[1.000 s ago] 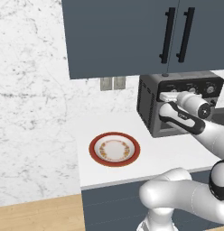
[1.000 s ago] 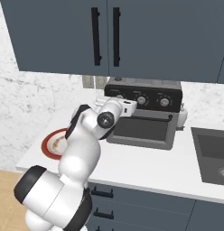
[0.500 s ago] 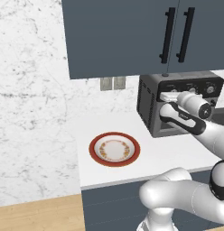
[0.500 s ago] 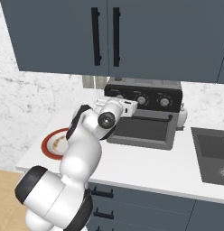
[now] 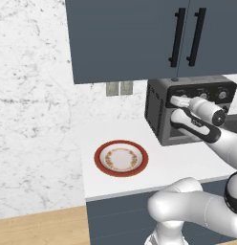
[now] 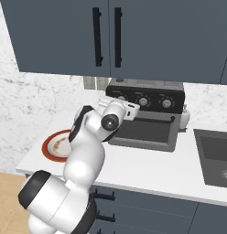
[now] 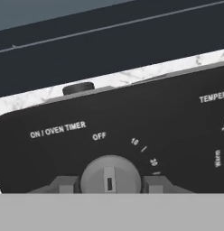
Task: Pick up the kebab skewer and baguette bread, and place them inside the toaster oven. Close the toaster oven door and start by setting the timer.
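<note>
reaching up to the black control panel of the toaster oven [image 6: 145,119], the white arm sets its gripper [image 7: 110,185] around the timer knob [image 7: 110,177], one dark fingertip [image 7: 64,185] pressed to each side of the dial, jaws narrowed to the knob's width, apparently so a twist of the wrist can start the timer. the knob's marker stands a little past the printed "off", with "10" and "20" just to its right, so the timer is being set. the toaster oven door [image 6: 147,130] appears closed and upright against the box, as the task requires before starting. on the white surface [image 5: 187,165] the red-rimmed plate [image 5: 121,158] lies well apart from the oven, with neither the kebab skewer nor the baguette bread on it; judging by that, both are inside. count: one oven, three knobs, one plate, two upper cabinet doors with two black handles.
</note>
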You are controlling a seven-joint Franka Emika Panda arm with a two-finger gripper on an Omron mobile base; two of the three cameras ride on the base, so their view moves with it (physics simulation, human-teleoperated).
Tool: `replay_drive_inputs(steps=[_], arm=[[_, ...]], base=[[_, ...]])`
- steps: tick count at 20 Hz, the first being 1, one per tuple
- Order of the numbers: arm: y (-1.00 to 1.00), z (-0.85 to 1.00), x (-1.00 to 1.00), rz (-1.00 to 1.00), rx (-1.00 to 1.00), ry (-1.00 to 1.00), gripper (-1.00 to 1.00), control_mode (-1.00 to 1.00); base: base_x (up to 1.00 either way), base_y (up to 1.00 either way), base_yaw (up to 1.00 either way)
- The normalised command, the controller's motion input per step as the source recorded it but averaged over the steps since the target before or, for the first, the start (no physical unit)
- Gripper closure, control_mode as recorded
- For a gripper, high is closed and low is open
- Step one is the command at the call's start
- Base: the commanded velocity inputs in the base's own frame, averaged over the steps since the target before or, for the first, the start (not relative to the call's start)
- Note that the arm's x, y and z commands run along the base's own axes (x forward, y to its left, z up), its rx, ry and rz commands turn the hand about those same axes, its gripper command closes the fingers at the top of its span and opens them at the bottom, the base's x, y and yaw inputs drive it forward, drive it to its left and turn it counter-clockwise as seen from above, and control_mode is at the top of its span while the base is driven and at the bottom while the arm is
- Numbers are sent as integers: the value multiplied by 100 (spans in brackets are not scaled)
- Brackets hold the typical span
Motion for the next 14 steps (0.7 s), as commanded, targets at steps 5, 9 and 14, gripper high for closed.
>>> replay_drive_inputs(steps=[5, 9, 14], arm=[[0, 0, 0, -2, 16, 0, 100, -100], [0, 0, 0, -2, 15, 0, 100, -100], [0, 0, 0, -1, 17, 0, 100, -100]], base=[[0, 0, 0], [0, 0, 0], [0, 0, 0]])
